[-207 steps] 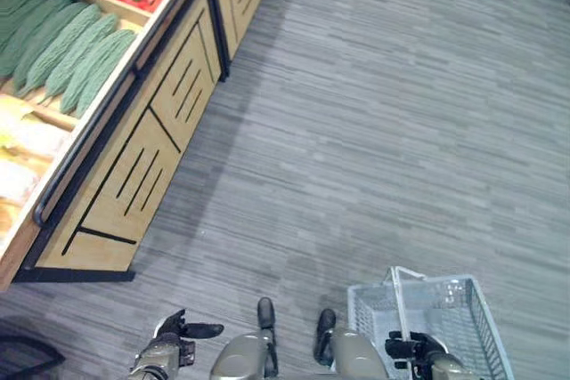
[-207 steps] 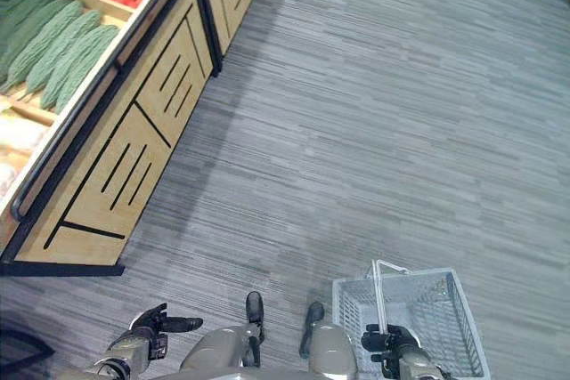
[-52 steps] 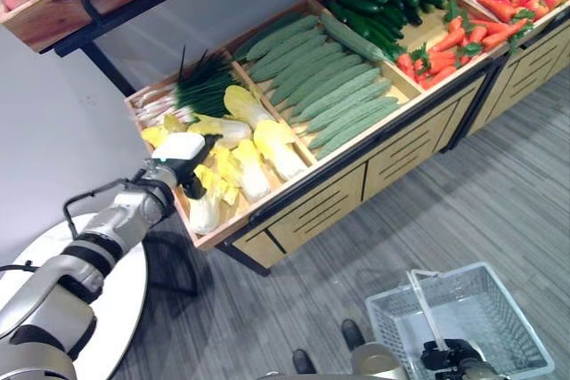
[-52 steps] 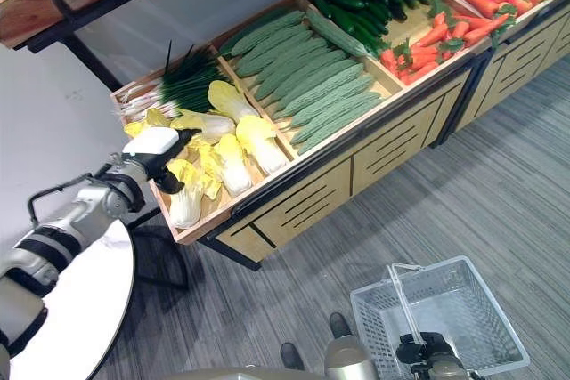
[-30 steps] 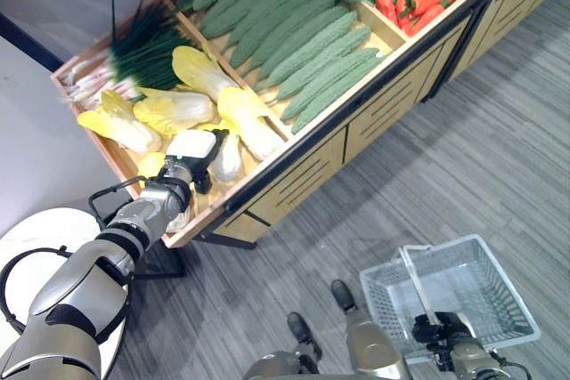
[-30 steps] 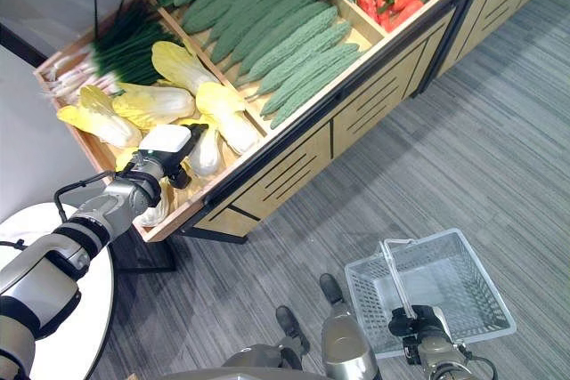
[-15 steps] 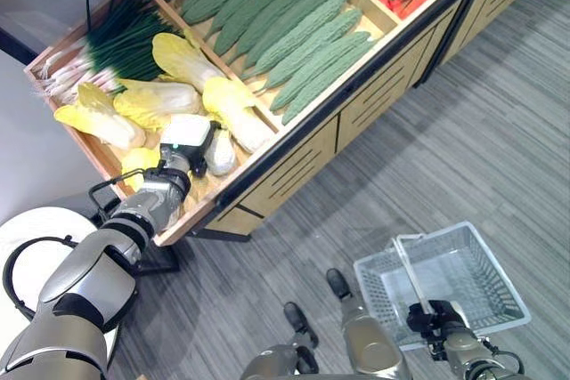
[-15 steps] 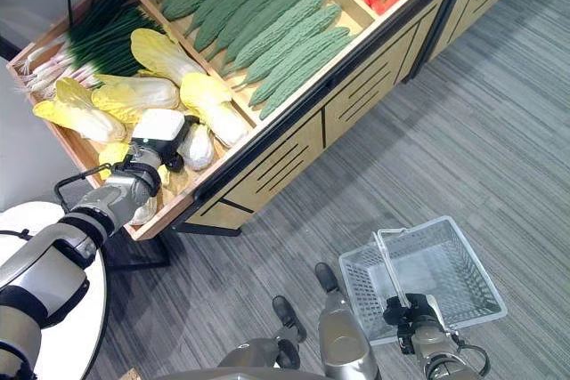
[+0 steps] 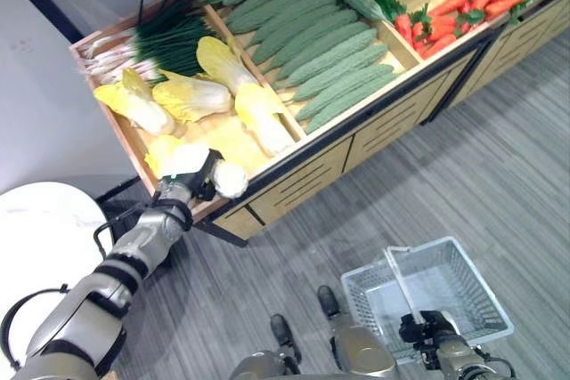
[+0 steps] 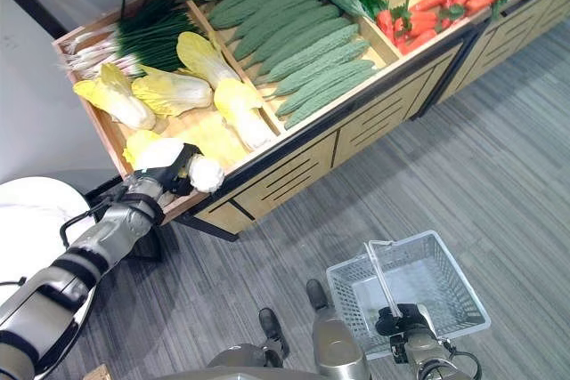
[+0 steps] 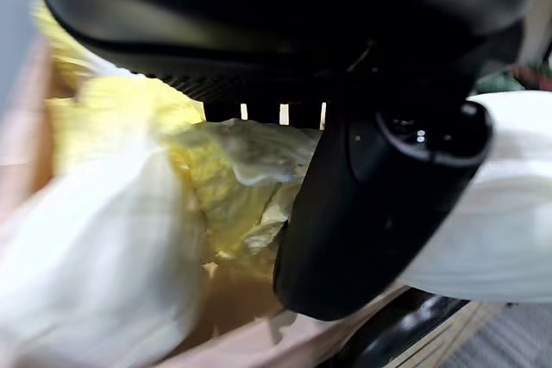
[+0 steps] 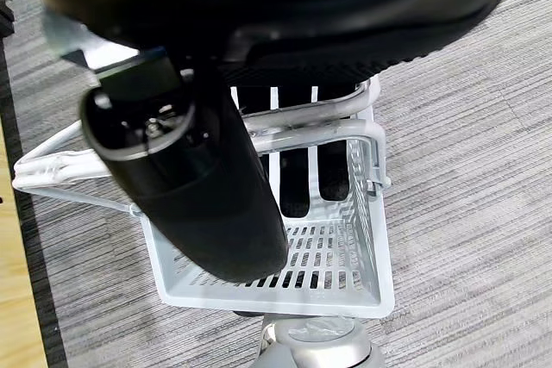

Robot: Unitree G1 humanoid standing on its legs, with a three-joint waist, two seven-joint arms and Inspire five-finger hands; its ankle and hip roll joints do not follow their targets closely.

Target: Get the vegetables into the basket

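— At the stand's [image 9: 294, 153] near corner, what changed?
— Left hand [image 9: 191, 175] has lifted a cabbage [image 9: 229, 180], thumb curled round it, out over the stand's front rail; before, it lay in the bin.
— Beyond?
— More cabbages [image 9: 191, 95], gourds [image 9: 329, 51], carrots [image 9: 445, 28].
— Right of the stand?
— Right hand [image 9: 427, 331] clasps the basket's [image 9: 481, 282] handle above the floor [image 9: 499, 157].

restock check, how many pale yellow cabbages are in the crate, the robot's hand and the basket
pale yellow napa cabbages lying in wooden crate: 5
cabbage in left hand: 1
cabbages in pale grey plastic basket: 0
total: 6
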